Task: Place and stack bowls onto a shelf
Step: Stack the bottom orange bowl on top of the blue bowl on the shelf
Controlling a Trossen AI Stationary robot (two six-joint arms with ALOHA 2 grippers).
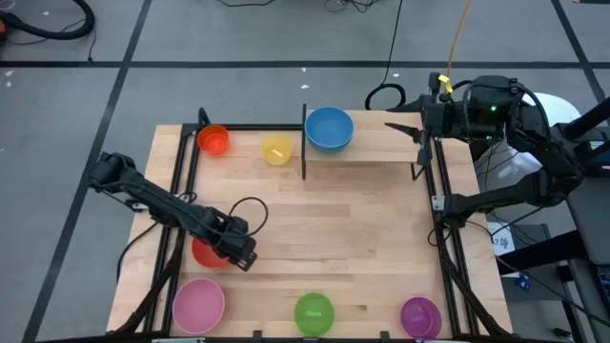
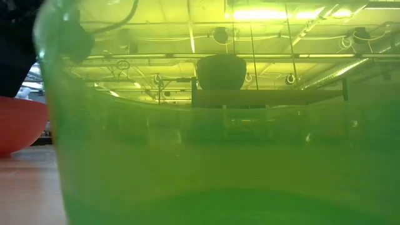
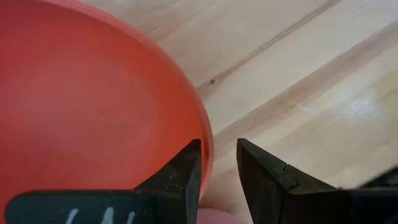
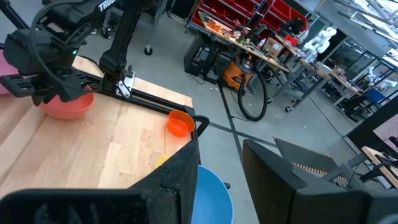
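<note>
The red bowl (image 1: 203, 252) rests on the table at the left; it also shows in the low view (image 2: 19, 122). My left gripper (image 1: 238, 252) is open, low over the bowl's right rim, with one finger on each side of it. The blue bowl (image 1: 329, 129) stands on the left end of the shelf (image 1: 381, 148), a small wood board on black supports. My right gripper (image 1: 400, 125) is open and empty above the shelf's right end, pointing at the blue bowl (image 4: 211, 193). The teal bowl is out of view. My left gripper comes slanting down from the table's left. One finger (image 3: 186, 171) stands inside the red bowl and the other (image 3: 261, 171) outside its rim (image 3: 208, 146). Bare table shows between the rim and the outer finger. Whether the inner finger touches the bowl, I cannot tell.
The orange bowl (image 1: 213, 140) and the yellow bowl (image 1: 277, 150) stand at the far left beside the shelf. The pink bowl (image 1: 198, 305), the green bowl (image 1: 314, 312) and the purple bowl (image 1: 420, 316) stand along the near edge. The green bowl (image 2: 219, 156) fills the low view. Black rails run along both table sides.
</note>
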